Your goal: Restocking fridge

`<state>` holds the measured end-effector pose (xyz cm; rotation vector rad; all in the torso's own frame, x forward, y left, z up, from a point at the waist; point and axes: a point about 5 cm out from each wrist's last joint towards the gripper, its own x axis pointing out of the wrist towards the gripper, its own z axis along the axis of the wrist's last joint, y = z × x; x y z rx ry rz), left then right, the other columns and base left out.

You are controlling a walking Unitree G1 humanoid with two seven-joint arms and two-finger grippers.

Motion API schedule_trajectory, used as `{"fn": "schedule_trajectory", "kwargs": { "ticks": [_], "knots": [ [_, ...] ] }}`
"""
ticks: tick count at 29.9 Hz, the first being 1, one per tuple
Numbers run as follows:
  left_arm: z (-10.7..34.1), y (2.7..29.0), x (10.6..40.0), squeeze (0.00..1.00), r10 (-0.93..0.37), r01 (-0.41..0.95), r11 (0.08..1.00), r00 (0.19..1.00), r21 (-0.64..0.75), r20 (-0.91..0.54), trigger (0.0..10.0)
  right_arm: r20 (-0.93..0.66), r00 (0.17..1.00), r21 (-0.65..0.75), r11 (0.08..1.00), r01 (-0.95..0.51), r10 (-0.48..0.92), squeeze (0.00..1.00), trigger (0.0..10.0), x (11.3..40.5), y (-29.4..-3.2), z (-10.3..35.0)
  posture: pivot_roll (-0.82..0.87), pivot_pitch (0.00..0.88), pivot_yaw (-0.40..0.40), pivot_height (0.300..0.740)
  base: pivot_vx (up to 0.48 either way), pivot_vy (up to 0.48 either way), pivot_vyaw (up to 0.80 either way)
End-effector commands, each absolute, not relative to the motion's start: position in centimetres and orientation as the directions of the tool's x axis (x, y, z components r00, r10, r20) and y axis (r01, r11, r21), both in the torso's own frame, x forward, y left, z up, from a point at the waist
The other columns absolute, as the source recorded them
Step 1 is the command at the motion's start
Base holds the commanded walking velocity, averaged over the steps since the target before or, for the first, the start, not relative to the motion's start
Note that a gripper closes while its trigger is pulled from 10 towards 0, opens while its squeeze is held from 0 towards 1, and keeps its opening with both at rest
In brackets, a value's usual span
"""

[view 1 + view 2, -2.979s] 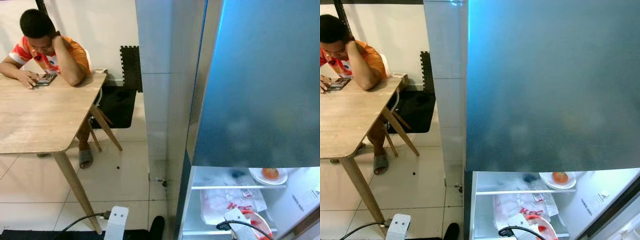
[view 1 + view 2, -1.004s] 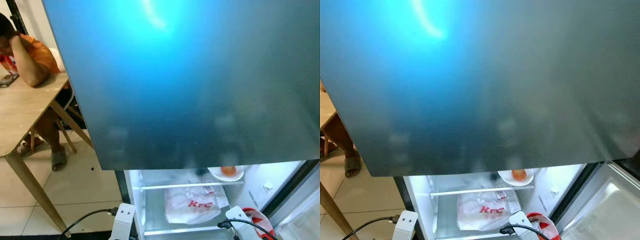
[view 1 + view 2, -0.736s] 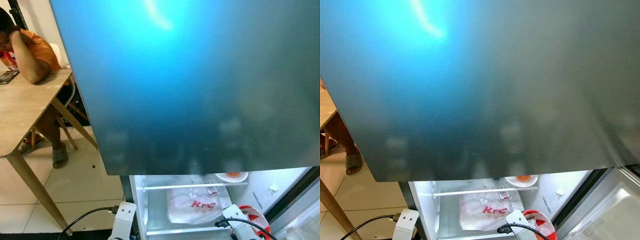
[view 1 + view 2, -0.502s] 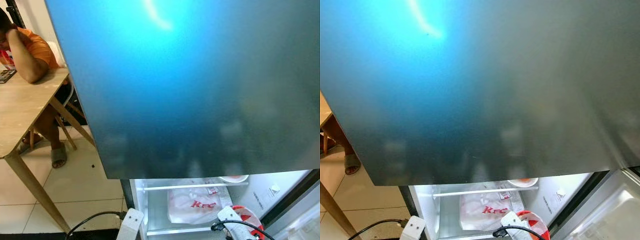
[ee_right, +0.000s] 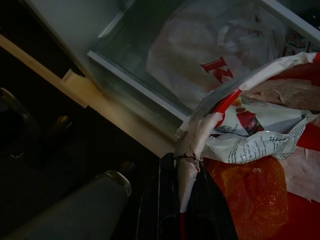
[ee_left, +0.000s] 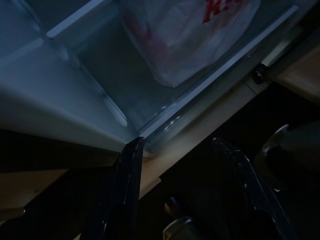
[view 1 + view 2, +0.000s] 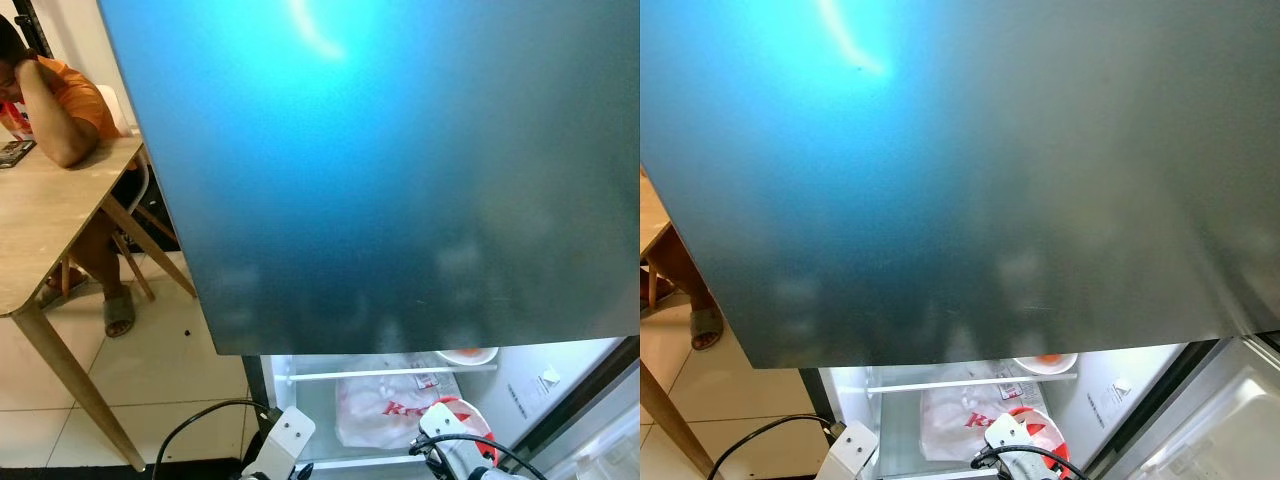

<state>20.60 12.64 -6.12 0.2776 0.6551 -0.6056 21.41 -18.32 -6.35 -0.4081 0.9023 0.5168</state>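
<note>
Since half a second ago we have brought both arms inward: the right gripper [image 5: 181, 200] and its red-and-white bag [image 5: 260, 150] now sit further left, in front of the lit fridge [image 7: 300, 400] opening, and the left gripper [image 6: 182, 190] has swung in toward the fridge's lower left corner. Our right jaws are pressed together on the bag's crumpled white rim, with no gap between the fingers [image 5: 165, 205]. Our left jaws stand apart and hold nothing; they point at the front lip of the glass shelf [image 6: 120, 85]. The bag hangs from the right gripper just in front of that lower shelf, its mouth open and turned upward; we cannot tell its long axis. Inside it lie crumpled printed wrappers [image 5: 255, 145] and an orange piece of plastic [image 5: 250, 195]. On the shelf behind it lies a white carrier bag [image 7: 385, 408] with red lettering, and what it holds is hidden. On the shelf above, at the right, is a white plate [image 7: 466, 355] with something orange on it, half hidden by the big blue-grey door [image 7: 400, 170] hanging across the upper view. To our left the floor [image 7: 170, 370] is pale tile, and a wooden table [image 7: 50, 220] stands there with a person [image 7: 50, 100] in an orange shirt seated at it, head on one hand.
</note>
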Motion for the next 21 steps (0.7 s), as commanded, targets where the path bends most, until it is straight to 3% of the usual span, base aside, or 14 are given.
{"fn": "schedule_trajectory", "kwargs": {
  "ticks": [1,9,21],
  "knots": [
    [-5.9,12.2,20.8,0.00,-0.452,0.620,0.782,0.632,0.061,-0.629,10.0,-0.802,0.537,-0.141,0.791,-0.595,0.261,0.00,10.0,22.1,-18.2,-5.8,-0.03,0.012,-0.027,0.710,0.000,0.000,0.00],
    [-5.8,12.2,20.9,0.00,-0.450,0.629,0.773,0.639,0.087,-0.624,10.0,-0.794,0.541,-0.176,0.748,-0.640,0.276,0.00,10.0,22.6,-18.3,-5.5,-0.03,0.012,-0.027,0.680,0.000,0.000,0.00],
    [-5.4,12.5,21.1,0.00,-0.464,0.628,0.773,0.661,0.095,-0.590,10.0,-0.764,0.560,-0.236,0.668,-0.706,0.321,0.00,10.0,24.1,-18.0,-4.2,-0.03,0.017,-0.026,0.675,0.000,0.000,0.00]
  ]
}}
